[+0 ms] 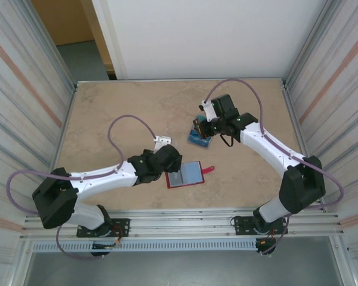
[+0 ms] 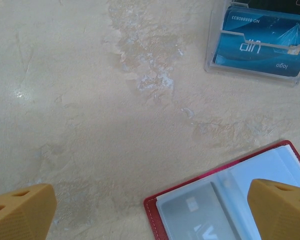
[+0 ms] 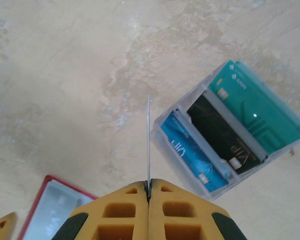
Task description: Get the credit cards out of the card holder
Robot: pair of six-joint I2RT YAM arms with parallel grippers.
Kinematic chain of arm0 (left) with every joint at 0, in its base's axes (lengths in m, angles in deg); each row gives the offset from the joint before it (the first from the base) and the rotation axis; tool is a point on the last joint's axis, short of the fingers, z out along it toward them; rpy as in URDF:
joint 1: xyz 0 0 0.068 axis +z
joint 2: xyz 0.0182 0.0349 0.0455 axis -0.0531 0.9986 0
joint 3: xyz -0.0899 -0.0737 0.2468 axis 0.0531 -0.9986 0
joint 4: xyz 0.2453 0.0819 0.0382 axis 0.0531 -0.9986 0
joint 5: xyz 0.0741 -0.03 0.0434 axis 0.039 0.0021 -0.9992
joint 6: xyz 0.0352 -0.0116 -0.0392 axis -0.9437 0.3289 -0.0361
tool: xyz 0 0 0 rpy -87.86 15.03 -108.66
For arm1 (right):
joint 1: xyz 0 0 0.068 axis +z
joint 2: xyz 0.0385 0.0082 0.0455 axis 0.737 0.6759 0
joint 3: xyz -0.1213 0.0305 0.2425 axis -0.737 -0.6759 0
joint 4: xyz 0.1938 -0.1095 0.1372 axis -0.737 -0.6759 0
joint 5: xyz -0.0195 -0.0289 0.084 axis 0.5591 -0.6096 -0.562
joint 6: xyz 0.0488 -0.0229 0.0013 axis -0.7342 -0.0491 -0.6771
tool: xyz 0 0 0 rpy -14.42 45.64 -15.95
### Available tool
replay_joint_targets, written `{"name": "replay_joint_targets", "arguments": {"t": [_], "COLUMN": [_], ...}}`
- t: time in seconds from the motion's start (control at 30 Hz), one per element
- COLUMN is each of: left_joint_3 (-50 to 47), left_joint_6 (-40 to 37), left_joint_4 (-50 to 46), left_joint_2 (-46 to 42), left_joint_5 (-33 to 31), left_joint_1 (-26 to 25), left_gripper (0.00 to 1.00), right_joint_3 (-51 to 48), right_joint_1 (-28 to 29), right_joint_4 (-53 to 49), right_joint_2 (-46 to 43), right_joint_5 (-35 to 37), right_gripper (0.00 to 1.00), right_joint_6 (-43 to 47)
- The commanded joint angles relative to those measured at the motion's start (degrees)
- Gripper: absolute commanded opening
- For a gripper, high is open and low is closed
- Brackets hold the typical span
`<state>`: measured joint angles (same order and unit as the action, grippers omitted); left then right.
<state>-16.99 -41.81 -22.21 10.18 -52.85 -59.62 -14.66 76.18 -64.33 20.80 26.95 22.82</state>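
The counter [image 1: 125, 113] gives me plenty of room. Bare stone-patterned surface runs ahead and to the left of my left hand [image 2: 150, 192], closed in by ribbed walls [image 1: 24, 89] on both sides and a metal rail [image 1: 185, 223] along the near edge. The card holder [image 1: 185, 174] lies spread open and flat just under that left hand. Its red corner edge sits between the two fingers, and the right-side finger [image 2: 280, 207] overlaps its clear pocket in the wrist view, though I cannot tell whether it touches. The left hand is spread as wide as it goes and holds nothing. A clear tray [image 3: 290, 142] sits ahead and to the right of it, apart from the card holder with a strip of bare counter between them. The same tray sits just below and to the right of my right hand [image 3: 148, 186]. Its slots hold a teal card [image 3: 250, 105], a black card [image 3: 220, 132] and a blue card [image 3: 190, 155]. A grey card [image 2: 195, 210] sits inside the card holder's pocket. The right hand is clamped tight on a credit card [image 3: 148, 145], seen edge-on as a thin line rising from the fingers above open counter, so I cannot tell its colour. A small snap tab [image 1: 207, 171] sticks out from the card holder's edge on the side away from my left hand.
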Motion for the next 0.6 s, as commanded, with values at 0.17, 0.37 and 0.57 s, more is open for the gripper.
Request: {"name": "replay_joint_targets", "arguments": {"t": [0.17, 0.37, 0.57], "left_joint_3": [-3.57, -5.16, -5.78], "left_joint_6": [-1.17, -0.29, 0.28], "left_joint_4": [4.20, 4.70, 4.58], "left_joint_2": [-4.87, -6.26, -6.99], "left_joint_5": [-1.52, -0.11, 0.05], "left_joint_1": [1.45, 2.79, 3.31], "left_gripper": [0.99, 0.99, 0.99], "right_joint_3": [7.52, 11.11, 13.49], "right_joint_1": [-2.03, -2.21, -2.68], "right_joint_4": [-4.61, -6.33, -7.71], "right_joint_2": [7.30, 11.80, 14.95], "right_joint_5": [1.74, 5.10, 6.40], "right_gripper": [0.00, 0.00, 0.00], "right_joint_6": [15.42, 21.79, 25.94]}}
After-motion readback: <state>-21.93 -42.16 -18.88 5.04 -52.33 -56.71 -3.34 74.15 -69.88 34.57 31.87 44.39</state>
